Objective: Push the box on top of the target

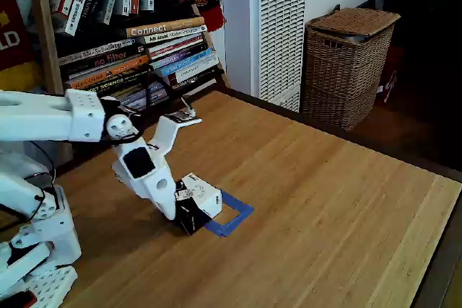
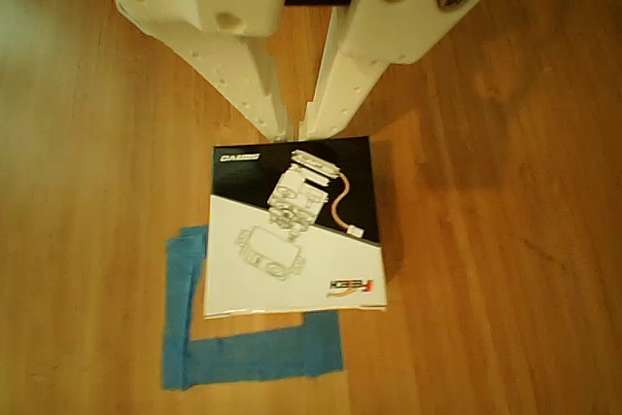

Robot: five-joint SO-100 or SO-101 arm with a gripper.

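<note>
Black-and-white printed box (image 2: 294, 230) sits flat, overlapping the blue tape target (image 2: 255, 356), whose left and near edges stick out in the other view.

A home room: a bookshelf (image 1: 137, 27) crammed with books, a wicker basket (image 1: 346, 66), a wooden table (image 1: 325, 200).

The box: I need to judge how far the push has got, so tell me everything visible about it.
The small cardboard box has black and white sides and a top face split into black and white, printed with a line drawing of parts. It lies flat on the wooden table, partly over the blue tape square, whose left and near strips remain uncovered. The white gripper, jaws nearly closed, meets its far edge.
</note>
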